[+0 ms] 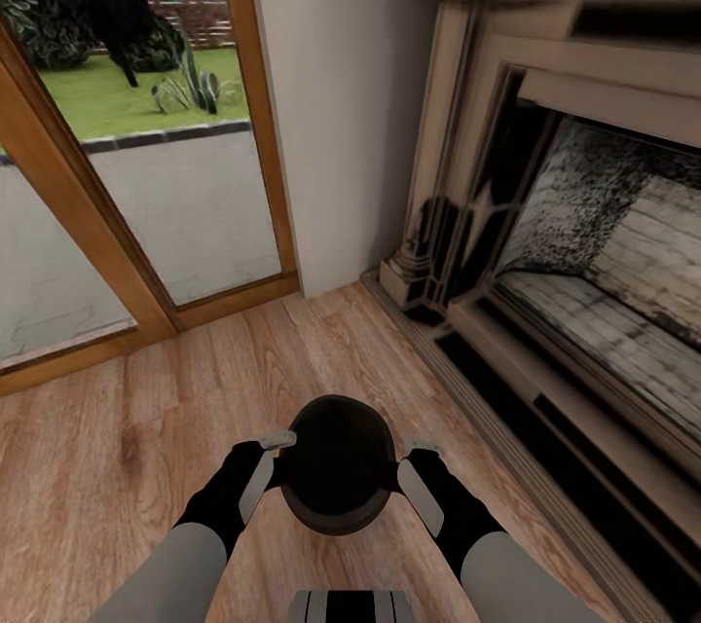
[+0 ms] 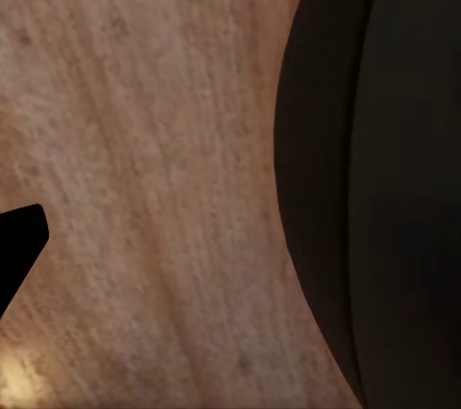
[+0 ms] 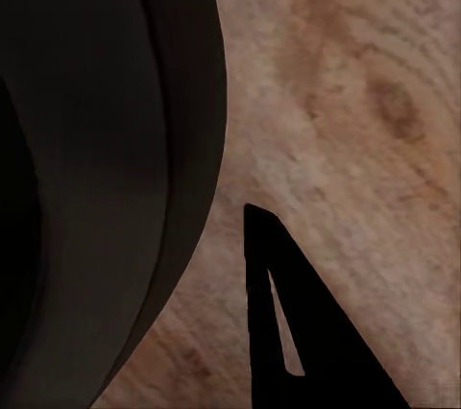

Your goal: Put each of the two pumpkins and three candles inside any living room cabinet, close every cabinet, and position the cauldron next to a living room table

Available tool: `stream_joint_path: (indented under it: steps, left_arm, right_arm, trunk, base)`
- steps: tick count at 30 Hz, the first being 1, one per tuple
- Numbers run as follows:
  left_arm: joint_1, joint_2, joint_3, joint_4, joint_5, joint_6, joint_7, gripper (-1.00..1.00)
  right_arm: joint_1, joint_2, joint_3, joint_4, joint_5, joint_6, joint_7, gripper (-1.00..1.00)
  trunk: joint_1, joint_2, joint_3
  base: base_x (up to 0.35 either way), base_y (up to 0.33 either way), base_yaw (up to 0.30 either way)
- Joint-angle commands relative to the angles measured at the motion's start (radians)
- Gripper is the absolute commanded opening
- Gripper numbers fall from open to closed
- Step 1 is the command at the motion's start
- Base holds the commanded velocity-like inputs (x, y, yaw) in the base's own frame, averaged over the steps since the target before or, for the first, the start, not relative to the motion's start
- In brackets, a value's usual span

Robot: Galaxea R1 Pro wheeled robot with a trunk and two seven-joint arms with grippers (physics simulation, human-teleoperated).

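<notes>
Head view: the black cauldron (image 1: 338, 464) is pinched between the left gripper (image 1: 277, 458) and right gripper (image 1: 407, 469), above the wooden floor (image 1: 117, 467) beside the fireplace (image 1: 584, 243). Left wrist view: cauldron wall (image 2: 375, 179) over the floor. Right wrist view: cauldron (image 3: 96, 169) beside a dark fingertip (image 3: 307, 332); I cannot tell either gripper's own jaw state.

The cauldron (image 1: 339, 464) is matt black, its wide mouth darker still. Flanking it, both arms wear black sleeves turning pale grey — the finger pads (image 1: 257, 482) beside the cauldron are light grey. Under the cauldron the floor (image 1: 127, 448) is warm brown wood with streaky grain. Beyond the cauldron, the fireplace (image 1: 545, 243) is beige with black soot-like patches; the door frame (image 1: 255, 107) honey-brown, the lawn (image 1: 117, 88) bright green.
</notes>
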Motion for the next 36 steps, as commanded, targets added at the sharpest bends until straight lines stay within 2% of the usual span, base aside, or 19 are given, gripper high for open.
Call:
stream_joint_path:
  steps: [1,36]
  left_arm:
    - [0.0,0.0,0.0,0.0,-0.013,0.003,0.004,1.0]
    - [0.001,0.0,0.0,0.0,-0.013,0.004,0.002,1.0]
  right_arm:
    - [0.0,0.0,0.0,0.0,0.006,0.003,-0.002,-1.0]
    - [0.0,0.0,0.0,0.0,0.005,0.003,-0.002,-1.0]
  trunk:
    - [0.0,0.0,0.0]
    - [0.0,0.0,0.0]
  base:
    - [0.0,0.0,0.0]
    - [0.0,0.0,0.0]
